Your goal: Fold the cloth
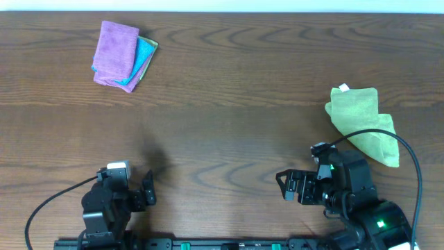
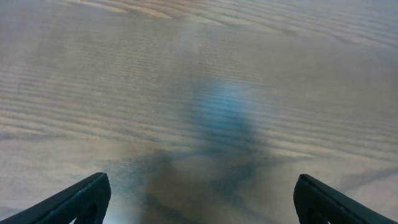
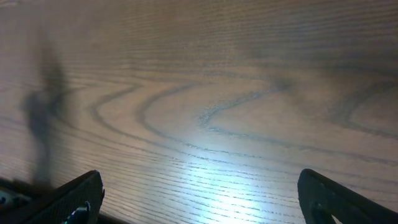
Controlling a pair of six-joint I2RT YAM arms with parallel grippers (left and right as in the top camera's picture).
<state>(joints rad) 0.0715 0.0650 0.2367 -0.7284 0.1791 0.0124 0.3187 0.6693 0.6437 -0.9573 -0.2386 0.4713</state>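
The soft lilac-purple terry cloth (image 1: 114,52) lies well beyond my left claw (image 1: 147,189), long axis pointing away from it, farther still from my right claw (image 1: 284,186); both gape empty.

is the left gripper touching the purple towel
Apart. The overhead view shows the left gripper open near the front edge of the table and the purple towel far off at the back, with bare wood between them.
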